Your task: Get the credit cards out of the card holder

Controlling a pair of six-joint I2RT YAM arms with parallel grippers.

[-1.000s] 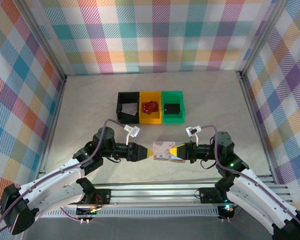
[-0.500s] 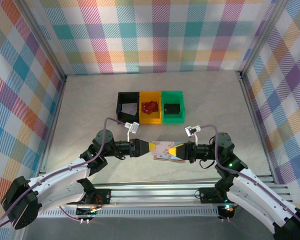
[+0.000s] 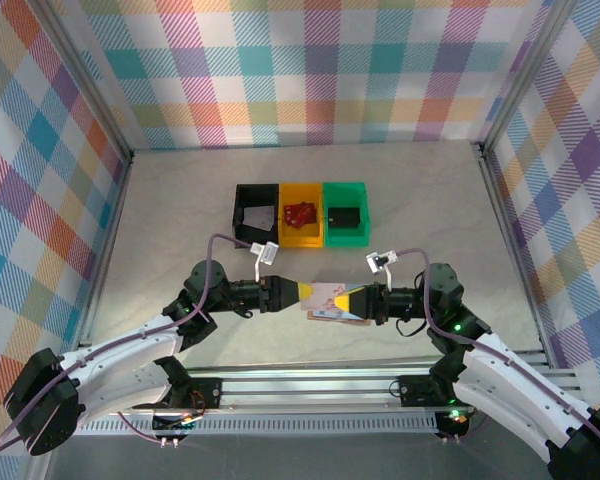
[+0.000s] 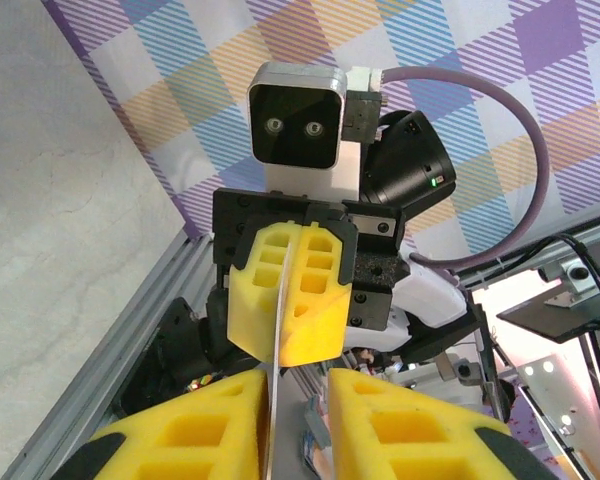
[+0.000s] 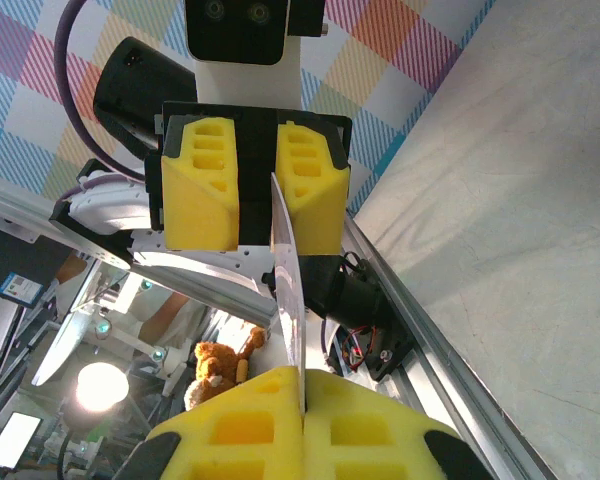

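**A:** Left wrist view first. The left hand [image 4: 298,385] has its yellow fingers [image 4: 190,430] a little spread. A thin pale credit card [image 4: 277,330] runs edge-on through the gap, close against one pad but not yet pinched.

**B:** And straight ahead of it?

**A:** The right hand [image 4: 283,300], pressed together on the far end of that same card. The right wrist view agrees: its own pads are shut on the sheet, and the left pair stands slightly apart around the other end.

**B:** Where's the card holder?

**A:** From the top it shows as a tan strip, the card holder [image 3: 336,318], just beneath the meeting fingertips. I cannot tell whether it rests on the desk [image 3: 180,200] or hangs from the card. The row of bins [image 3: 302,187] sits well beyond both hands.

**B:** Which step, then?

**A:** Passing the card from the right hand to the left, I'd judge. Next, the left hand must close fully on its end. Then the right hand needs to open and let go, leaving the card with the left.

**B:** What has changed since a second ago?

**A:** The left hand stopped short of the card's edge then, and it has since slid forward over it. The right hand has scarcely shifted.
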